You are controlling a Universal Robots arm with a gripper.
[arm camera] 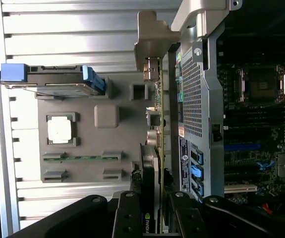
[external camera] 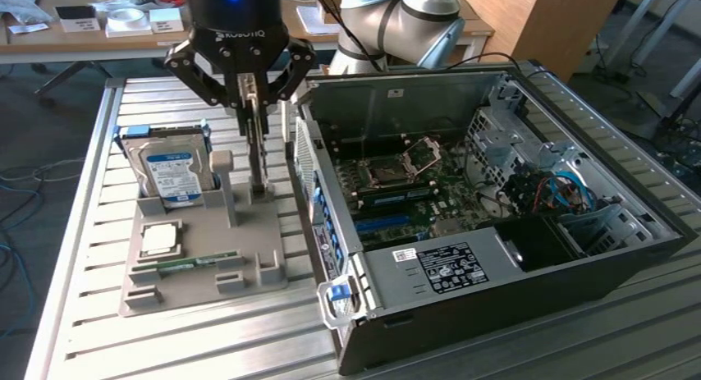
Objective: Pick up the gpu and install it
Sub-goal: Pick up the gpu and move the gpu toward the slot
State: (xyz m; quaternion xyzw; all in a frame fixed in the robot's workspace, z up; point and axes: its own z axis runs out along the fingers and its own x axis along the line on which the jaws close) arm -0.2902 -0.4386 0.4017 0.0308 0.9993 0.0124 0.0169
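gpu (external camera: 258, 158) upright above grey holder (external camera: 258, 236), jaws gripping it

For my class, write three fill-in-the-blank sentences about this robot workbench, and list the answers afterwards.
1. The gripper grips the gpu, which is ____ above the grey holder.
2. The label on the hard drive is ____ and white.
3. The open computer case sits on the exterior view's ____ of the holder.
Answers: upright; blue; right.
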